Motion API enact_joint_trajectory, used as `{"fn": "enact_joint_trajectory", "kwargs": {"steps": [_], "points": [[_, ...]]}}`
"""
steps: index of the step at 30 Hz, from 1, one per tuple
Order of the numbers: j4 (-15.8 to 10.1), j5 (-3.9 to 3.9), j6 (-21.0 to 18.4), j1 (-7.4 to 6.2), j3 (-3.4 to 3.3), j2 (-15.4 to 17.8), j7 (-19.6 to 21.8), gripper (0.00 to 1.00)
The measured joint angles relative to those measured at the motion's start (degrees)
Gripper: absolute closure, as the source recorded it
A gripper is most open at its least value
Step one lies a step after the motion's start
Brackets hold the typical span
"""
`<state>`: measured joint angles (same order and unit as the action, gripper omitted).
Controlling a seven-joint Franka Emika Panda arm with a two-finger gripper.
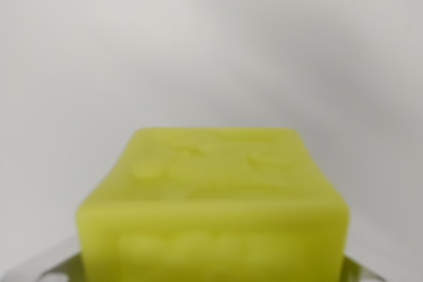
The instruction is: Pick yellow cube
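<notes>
yellow cube close under the wrist camera

yellow cube [211,206] fills the lower middle of the wrist view, very near the lens and out of focus. two faces show: a top face receding away from the camera, and a front face cut off by the bottom edge of the picture. both carry raised or embossed marks, too blurred to read. as a cube it shows no clear long axis; it sits square to the view, front face toward the camera, top edges running straight back and narrowing with distance. upright, not visibly tilted.

gripper [211,275]: only pale metallic slivers at the bottom corners, one at the wrist view's left and one at the wrist view's right, flanking the cube's lower part. cannot tell whether they touch the cube, nor whether the jaws are apart or clamped.

background: a plain grey-white surface [211,44] with soft shading. no edges or corners of it visible, so the cube's place on it cannot be fixed.
</notes>
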<state>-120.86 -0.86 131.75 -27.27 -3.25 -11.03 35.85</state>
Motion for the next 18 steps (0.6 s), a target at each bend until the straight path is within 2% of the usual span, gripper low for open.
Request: {"fn": "enact_joint_trajectory", "kwargs": {"steps": [18], "points": [[1.6,0.22,-4.0,0.01,0.0,2.4,0.1,1.0]]}}
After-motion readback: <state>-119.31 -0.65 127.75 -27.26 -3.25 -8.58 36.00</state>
